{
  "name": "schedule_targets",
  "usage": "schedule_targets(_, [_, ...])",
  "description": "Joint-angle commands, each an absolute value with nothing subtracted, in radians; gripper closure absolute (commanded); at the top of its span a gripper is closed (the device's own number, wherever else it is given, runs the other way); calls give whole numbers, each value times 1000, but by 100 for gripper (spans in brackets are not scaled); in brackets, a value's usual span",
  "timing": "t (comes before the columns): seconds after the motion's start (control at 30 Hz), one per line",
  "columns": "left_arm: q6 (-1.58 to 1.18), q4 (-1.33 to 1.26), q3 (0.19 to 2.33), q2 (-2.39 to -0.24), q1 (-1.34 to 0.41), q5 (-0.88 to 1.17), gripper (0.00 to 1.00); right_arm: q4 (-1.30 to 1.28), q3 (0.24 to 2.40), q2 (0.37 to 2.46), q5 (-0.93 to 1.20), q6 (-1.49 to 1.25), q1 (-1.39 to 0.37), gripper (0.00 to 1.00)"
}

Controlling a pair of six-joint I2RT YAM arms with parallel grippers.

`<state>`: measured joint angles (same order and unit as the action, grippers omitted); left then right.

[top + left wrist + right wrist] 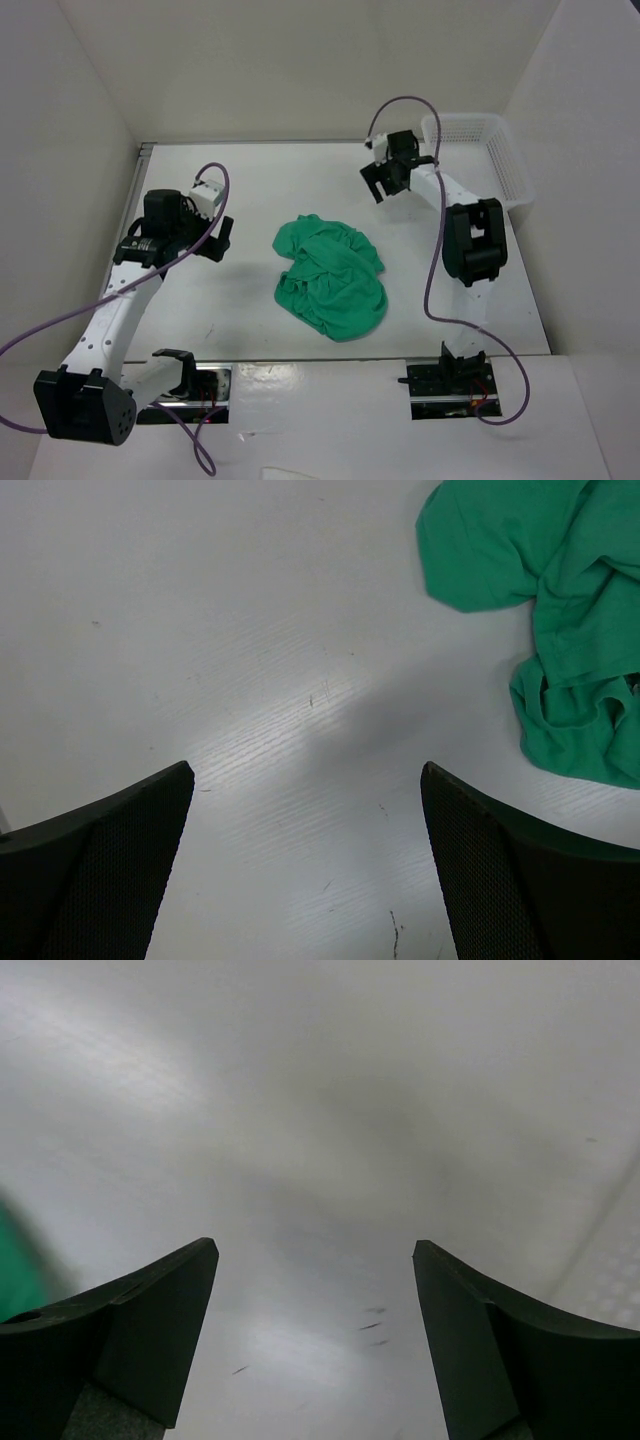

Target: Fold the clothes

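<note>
The clothes, a green T-shirt (332,278), lie crumpled in a heap at the middle of the white table. In the left wrist view the T-shirt (560,610) fills the upper right corner. My left gripper (220,238) hovers left of the heap, open, with only bare table between its fingers (120,870). My right gripper (388,182) is at the back right, beyond the heap, open and empty. Its wrist view shows bare table between the fingers (150,1330) and a green blur of the T-shirt (15,1270) at the left edge.
A white mesh basket (505,170) stands at the back right corner, close behind the right arm. White walls enclose the table (250,190) on three sides. Purple cables loop from both arms.
</note>
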<state>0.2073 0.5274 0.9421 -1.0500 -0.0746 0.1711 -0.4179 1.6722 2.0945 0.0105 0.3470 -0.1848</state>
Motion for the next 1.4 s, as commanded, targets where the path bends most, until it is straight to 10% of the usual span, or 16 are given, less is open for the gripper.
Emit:
schedule_targets(0.0, [222, 534, 943, -1055, -74, 227, 0, -501, 1542, 1890, 141, 469, -339, 14])
schedule_targets(0.33, [179, 492, 933, -979, -74, 163, 0, -572, 1266, 1473, 181, 537, -523, 18])
schedule_targets(1.07, [179, 511, 1097, -1525, -307, 230, 10, -641, 1085, 1549, 103, 565, -640, 39])
schedule_targets(1.37, [161, 546, 1172, -1646, -316, 324, 24, -623, 1032, 1591, 83, 574, -640, 72])
